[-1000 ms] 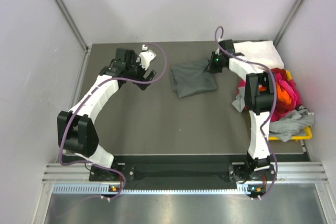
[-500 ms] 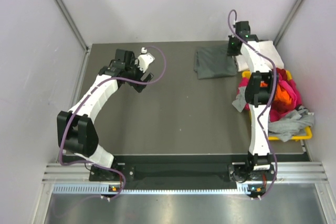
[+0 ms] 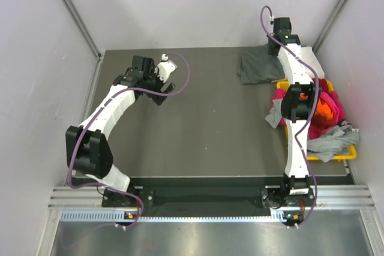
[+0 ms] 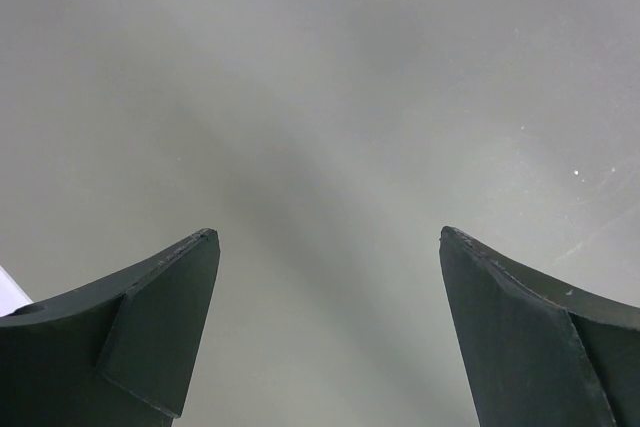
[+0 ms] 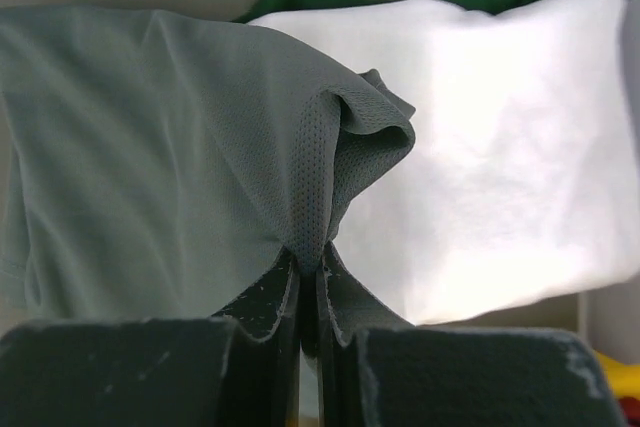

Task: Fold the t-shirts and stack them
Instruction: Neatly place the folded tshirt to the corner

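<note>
Dragged further right since a second ago, the dark grey t-shirt (image 3: 257, 67) now lies at the far right corner of the desk (image 3: 198, 130), overlapping the white t-shirt (image 5: 500, 137). The right gripper (image 5: 310, 282) pinches its bunched edge, while the left gripper (image 4: 325, 237) hangs spread above the desk.

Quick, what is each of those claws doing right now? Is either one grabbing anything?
Left gripper: open, holding nothing.
Right gripper: closed, pinching a fold of the dark grey t-shirt.

Folded shirt (image 3: 257, 68) at table's (image 3: 204, 136) far right, partly over another shirt (image 5: 500, 147), bin (image 3: 345, 156) of heaped shirts (image 3: 329, 109) just nearer
</note>
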`<state>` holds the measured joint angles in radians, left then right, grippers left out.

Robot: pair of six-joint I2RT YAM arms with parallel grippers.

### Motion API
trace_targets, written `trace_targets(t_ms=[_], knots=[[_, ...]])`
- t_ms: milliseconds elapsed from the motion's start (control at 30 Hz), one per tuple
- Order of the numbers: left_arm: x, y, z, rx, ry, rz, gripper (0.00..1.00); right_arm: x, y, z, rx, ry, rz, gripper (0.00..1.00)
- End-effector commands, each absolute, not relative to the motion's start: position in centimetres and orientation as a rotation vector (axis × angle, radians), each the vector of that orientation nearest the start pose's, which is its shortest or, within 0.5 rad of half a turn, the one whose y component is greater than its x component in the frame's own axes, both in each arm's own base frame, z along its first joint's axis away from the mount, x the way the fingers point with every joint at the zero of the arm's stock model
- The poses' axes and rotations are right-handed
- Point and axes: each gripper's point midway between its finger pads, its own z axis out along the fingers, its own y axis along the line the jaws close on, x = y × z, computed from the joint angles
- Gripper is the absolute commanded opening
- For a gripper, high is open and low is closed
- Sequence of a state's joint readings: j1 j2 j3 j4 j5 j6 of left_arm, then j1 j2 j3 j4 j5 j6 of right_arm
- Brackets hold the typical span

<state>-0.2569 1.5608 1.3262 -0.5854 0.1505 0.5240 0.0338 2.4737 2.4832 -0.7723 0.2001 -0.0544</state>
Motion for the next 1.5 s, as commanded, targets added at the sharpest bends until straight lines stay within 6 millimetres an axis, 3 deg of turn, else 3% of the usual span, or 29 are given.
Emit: trace_targets(t_ms=[0, 100, 133, 233, 500, 633, 833, 1100, 1300, 1467], knots=[[40.9, -11.0, 18.3, 0.963, 2.143, -0.029, 0.96, 62.1, -5.0, 24.5, -0.005, 2.118, -0.387, 0.00], [41.0, -11.0, 18.3, 0.960, 2.144, -0.025, 0.96, 62.1, -5.7, 25.6, -0.046, 2.093, -0.450, 0.00], [41.1, -11.0, 18.3, 0.961, 2.143, -0.023, 0.96, 61.9, -7.9, 25.7, -0.016, 2.094, -0.486, 0.00], [41.1, -10.9, 18.3, 0.958, 2.146, -0.020, 0.96, 62.0, -9.0, 26.1, -0.006, 2.077, -0.475, 0.00], [41.5, -10.5, 17.7, 0.945, 2.170, 0.013, 0.96, 62.3, -9.2, 29.2, -0.022, 1.996, -0.450, 0.00], [41.7, -10.5, 17.7, 0.936, 2.174, 0.011, 0.96, 61.7, -10.1, 29.3, -0.034, 2.013, -0.448, 0.00], [42.0, -10.4, 17.6, 0.929, 2.179, 0.020, 0.95, 61.6, -13.3, 29.0, 0.009, 2.012, -0.473, 0.00], [42.0, -10.1, 17.3, 0.919, 2.212, 0.037, 0.95, 63.2, -15.5, 27.6, -0.024, 1.985, -0.506, 0.00], [42.3, -9.7, 16.6, 0.901, 2.245, 0.063, 0.95, 65.2, -15.8, 24.6, -0.145, 1.986, -0.532, 0.00], [43.1, -10.2, 15.5, 0.891, 2.284, 0.036, 0.95, 66.2, -18.0, 22.8, -0.135, 1.971, -0.594, 0.00]])
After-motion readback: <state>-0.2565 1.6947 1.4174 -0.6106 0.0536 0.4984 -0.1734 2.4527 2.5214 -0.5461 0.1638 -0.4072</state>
